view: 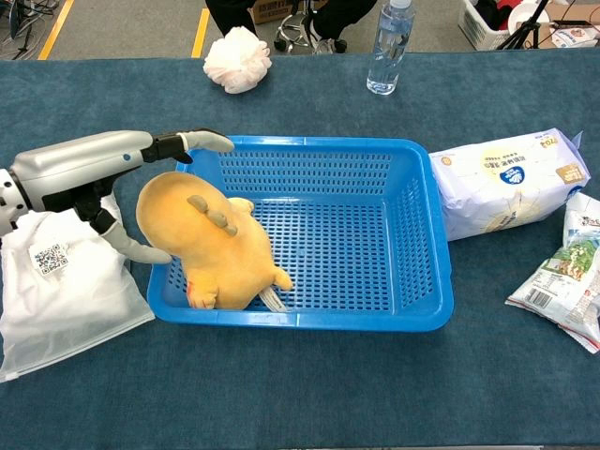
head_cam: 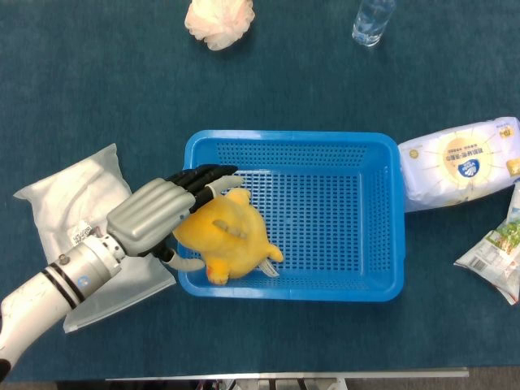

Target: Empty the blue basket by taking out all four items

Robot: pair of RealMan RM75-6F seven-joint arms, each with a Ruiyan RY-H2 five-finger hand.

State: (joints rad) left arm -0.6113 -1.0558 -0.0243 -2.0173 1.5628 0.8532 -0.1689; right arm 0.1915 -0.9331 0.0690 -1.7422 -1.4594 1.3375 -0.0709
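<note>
Item 4 of 4: yellow plush toy [head_cam: 223, 236], last thing in the blue basket [head_cam: 341, 219], left hand [head_cam: 154, 215] spread open over it, nothing gripped yet.

Toy sits in the basket's left near corner, its head bulging over the left wall. In the chest view my left hand [view: 89, 169] reaches in from the left, fingers [view: 202, 141] stretched above the head, thumb low against the near flank, so the toy sits between them uncrushed. To do this well I judge I should lower the fingers onto the far side of the head, close round the soft bulk, then lift straight up so the tail clears the near rim. White pouch [head_cam: 77, 203] lies on the desk [head_cam: 268, 89] just left of the basket, tissue pack [head_cam: 459, 162] and snack packet [head_cam: 500, 244] to its right. Right hand not visible.
</note>
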